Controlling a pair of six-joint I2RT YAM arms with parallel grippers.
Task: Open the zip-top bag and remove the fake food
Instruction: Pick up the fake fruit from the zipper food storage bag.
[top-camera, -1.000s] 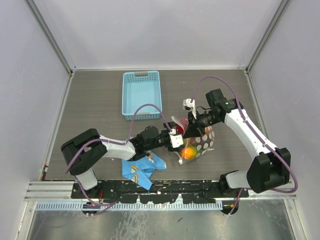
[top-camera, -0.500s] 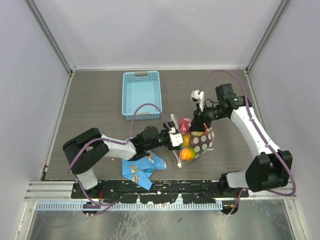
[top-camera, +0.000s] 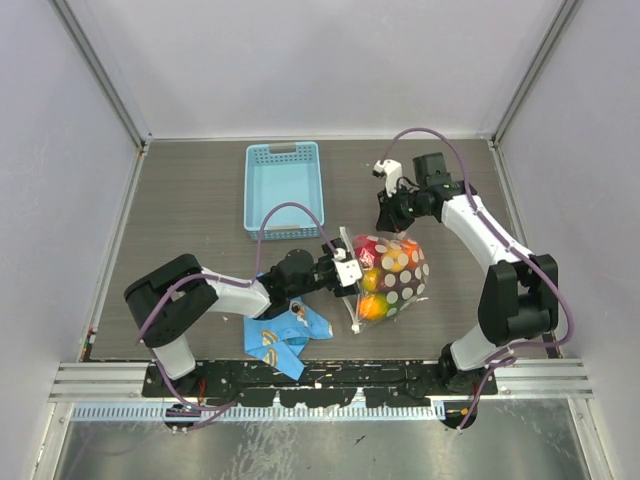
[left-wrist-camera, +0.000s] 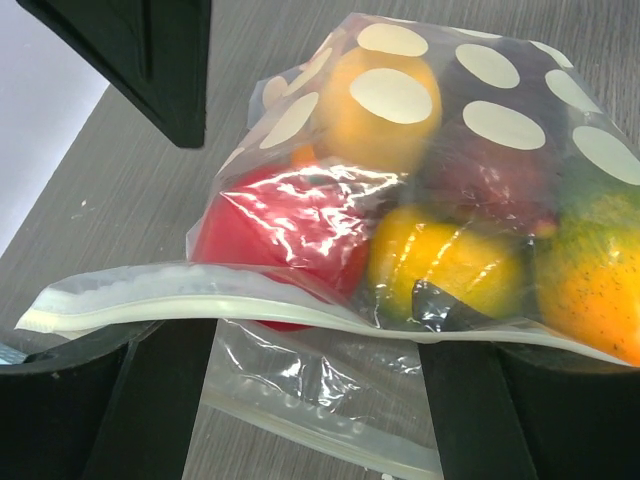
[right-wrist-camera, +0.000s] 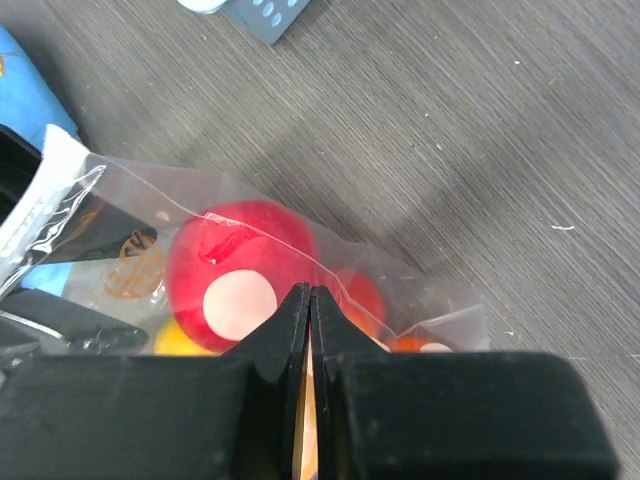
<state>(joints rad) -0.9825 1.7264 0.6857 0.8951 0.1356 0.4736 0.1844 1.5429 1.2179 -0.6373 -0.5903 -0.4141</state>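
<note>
The zip-top bag (top-camera: 395, 275) lies on the table, clear with white dots, and the fake food (top-camera: 372, 305) is packed inside. In the left wrist view the red, orange, yellow and dark pieces (left-wrist-camera: 290, 225) press against the film. The bag's white zip strip (left-wrist-camera: 250, 308) runs across both fingers of my left gripper (left-wrist-camera: 310, 370), which stands open at the mouth (top-camera: 347, 272). My right gripper (top-camera: 387, 220) hovers over the bag's far edge. Its jaws are shut tip to tip (right-wrist-camera: 311, 292) above a red piece (right-wrist-camera: 235, 265), and I see nothing pinched between them.
A light blue slotted basket (top-camera: 283, 188) stands at the back, left of the bag. A blue cartoon-print cloth (top-camera: 283, 340) lies crumpled near the front edge under the left arm. Grey walls and metal rails close in the table.
My right gripper opened, left the bag, drew back toward the far side and shut again. The bag has kept about the same shape. The left gripper has hardly moved.
</note>
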